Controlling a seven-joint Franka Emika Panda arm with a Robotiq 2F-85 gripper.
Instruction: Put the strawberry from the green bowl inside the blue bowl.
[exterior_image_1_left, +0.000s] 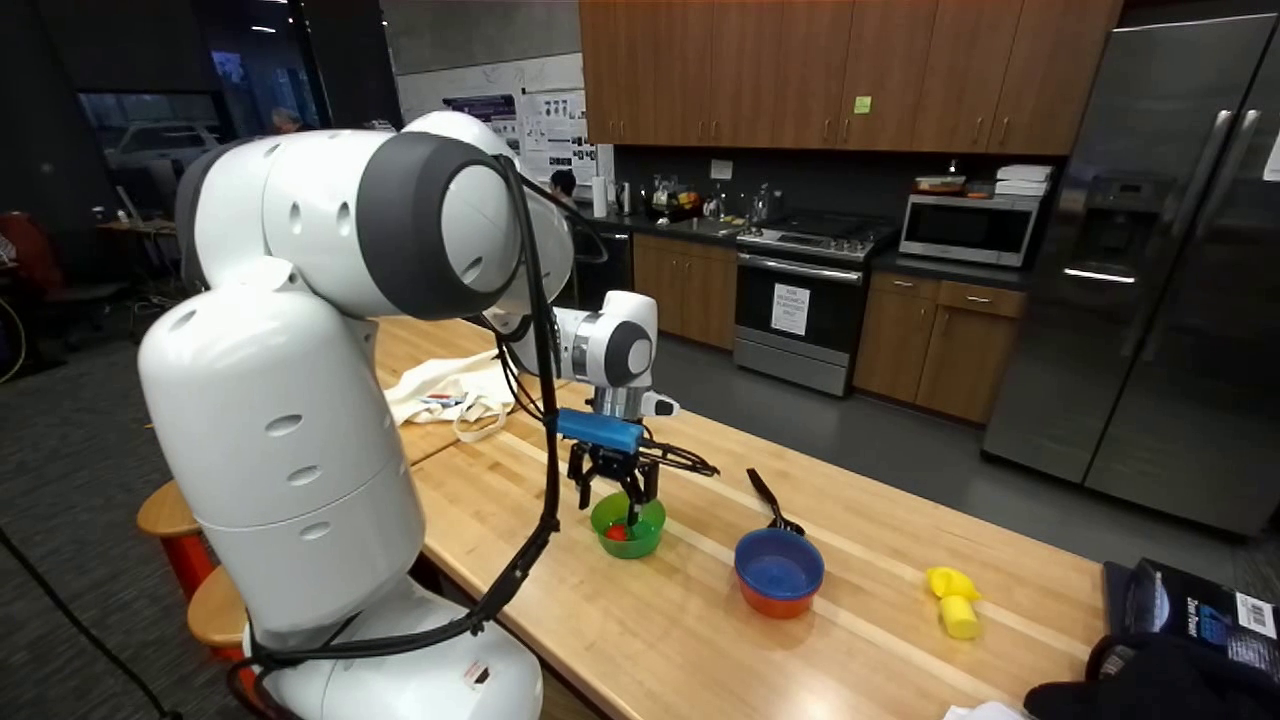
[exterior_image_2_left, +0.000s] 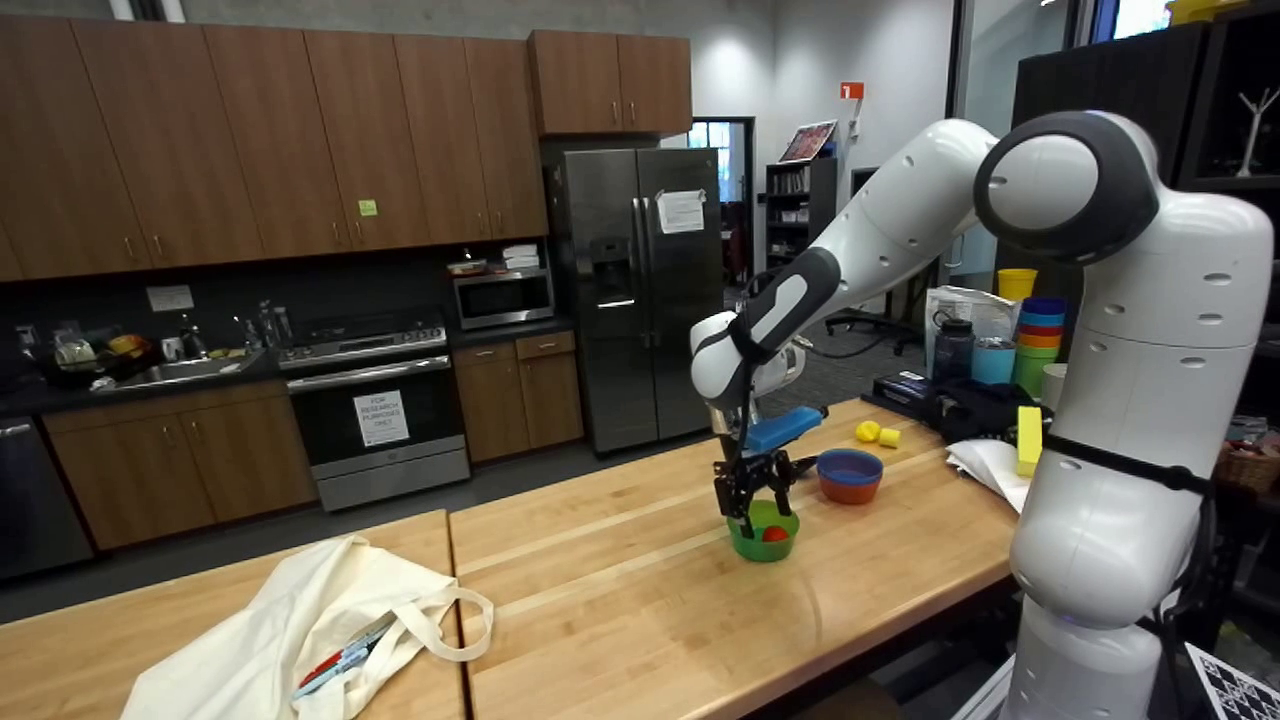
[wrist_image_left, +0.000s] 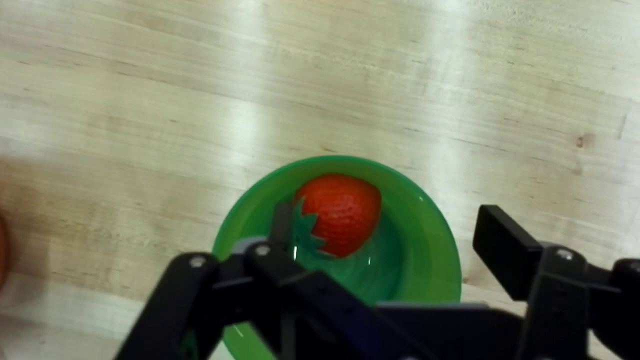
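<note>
The strawberry lies on its side in the green bowl, its leafy end facing one finger of my gripper in the wrist view. My gripper stands open, with nothing held. That finger reaches over the bowl close beside the leaves; whether they touch I cannot tell. The opposite finger shows beyond the bowl's rim. In both exterior views the gripper is right above the green bowl, tips pointing down. Further along the table, the blue bowl sits nested in an orange bowl.
A black utensil lies behind the blue bowl. Beyond it is a yellow object. Dark boxes and cloth occupy the table's end. A cream cloth bag rests at the opposite end, across the seam between the tables.
</note>
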